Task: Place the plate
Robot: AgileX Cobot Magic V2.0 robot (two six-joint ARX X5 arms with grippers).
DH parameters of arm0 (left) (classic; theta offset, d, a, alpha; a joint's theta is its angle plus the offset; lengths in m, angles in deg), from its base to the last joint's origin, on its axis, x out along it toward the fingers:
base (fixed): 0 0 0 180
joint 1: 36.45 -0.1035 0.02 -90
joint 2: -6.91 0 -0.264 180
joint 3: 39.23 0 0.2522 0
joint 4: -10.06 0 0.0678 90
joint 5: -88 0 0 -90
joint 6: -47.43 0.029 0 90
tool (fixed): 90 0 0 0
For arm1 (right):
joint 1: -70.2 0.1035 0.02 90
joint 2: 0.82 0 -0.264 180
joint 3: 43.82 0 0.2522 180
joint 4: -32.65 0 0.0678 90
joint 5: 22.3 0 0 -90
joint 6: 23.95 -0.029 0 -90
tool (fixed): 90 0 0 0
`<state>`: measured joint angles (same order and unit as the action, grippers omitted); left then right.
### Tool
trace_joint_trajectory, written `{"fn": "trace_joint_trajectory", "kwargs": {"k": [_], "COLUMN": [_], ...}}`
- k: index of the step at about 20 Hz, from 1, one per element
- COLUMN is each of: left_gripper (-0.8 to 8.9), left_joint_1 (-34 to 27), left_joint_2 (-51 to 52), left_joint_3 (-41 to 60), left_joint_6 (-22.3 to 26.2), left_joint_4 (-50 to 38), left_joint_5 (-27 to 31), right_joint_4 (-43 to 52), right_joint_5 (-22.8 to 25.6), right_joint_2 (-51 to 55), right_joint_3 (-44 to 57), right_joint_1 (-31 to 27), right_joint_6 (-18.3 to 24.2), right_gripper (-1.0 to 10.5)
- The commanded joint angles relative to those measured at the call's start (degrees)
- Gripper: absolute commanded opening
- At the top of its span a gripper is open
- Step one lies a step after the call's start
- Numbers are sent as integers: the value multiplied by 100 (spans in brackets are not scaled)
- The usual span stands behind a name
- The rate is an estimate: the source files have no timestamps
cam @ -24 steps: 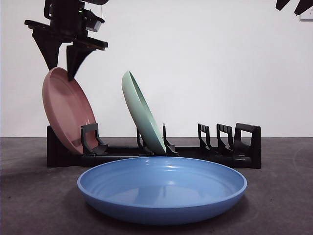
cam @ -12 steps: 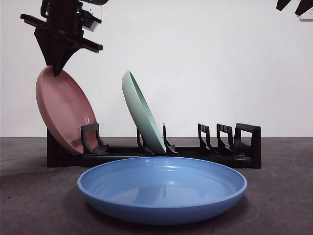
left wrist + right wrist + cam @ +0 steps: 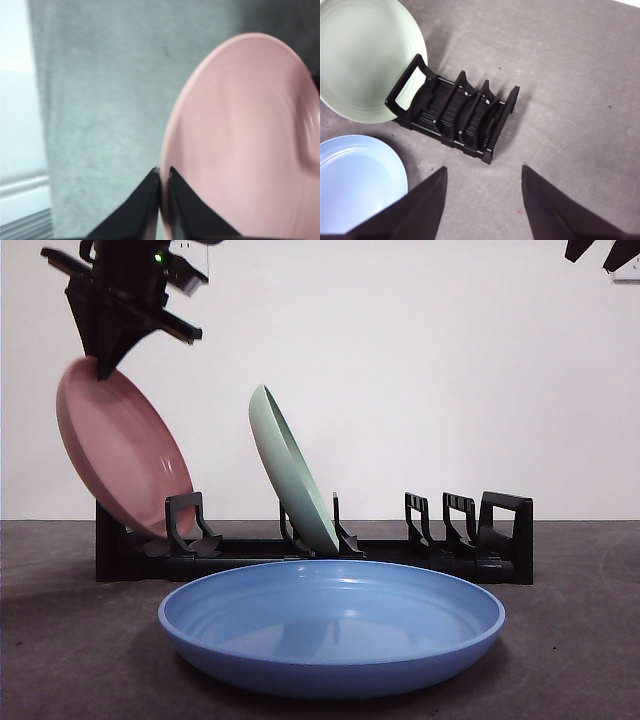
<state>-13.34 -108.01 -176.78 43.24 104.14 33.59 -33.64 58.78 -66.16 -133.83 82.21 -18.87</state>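
Observation:
A pink plate leans at the left end of the black rack, its lower edge behind the rack's left post. My left gripper comes down from above and is shut on the plate's top rim. The left wrist view shows the jaws pinching the rim of the pink plate. My right gripper is open and empty, high above the table; it shows as a black tip at the top right.
A green plate leans in a middle slot of the rack, also seen in the right wrist view. A blue plate lies flat on the table in front of the rack. The rack's right slots hold nothing.
My left gripper closed on the pink plate's top rim, then moved up and to the left. The pink plate rose and tipped further left with it. The right arm has not moved.

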Motion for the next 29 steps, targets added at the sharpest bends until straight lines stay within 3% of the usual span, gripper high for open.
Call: {"fn": "trace_joint_trajectory", "kwargs": {"k": [1, 6, 13, 20, 23, 29], "left_gripper": [7, 7, 7, 7, 7, 7], "left_joint_1": [63, 140, 138, 127, 127, 144], "left_joint_2": [-105, -98, 531, 1600, 1961, 2865], "left_joint_3": [-463, -1241, -1539, -1532, -1475, -358], "left_joint_6": [125, 415, 380, 151, -35, -153], "left_joint_4": [-35, 225, 243, 321, 350, 354], "left_joint_5": [243, 905, 905, -354, -1272, -2758], "right_joint_4": [7, -9, -24, -26, -26, -52], "right_joint_5": [-11, -13, -13, -11, -11, -11], "right_joint_2": [-50, -50, -50, -50, -50, -50], "right_joint_3": [-55, -55, -55, -55, -55, -55], "right_joint_1": [31, 31, 31, 28, 28, 28], "right_joint_6": [-63, -63, -63, -63, -61, -63], "right_gripper": [237, 237, 237, 237, 237, 237]}}
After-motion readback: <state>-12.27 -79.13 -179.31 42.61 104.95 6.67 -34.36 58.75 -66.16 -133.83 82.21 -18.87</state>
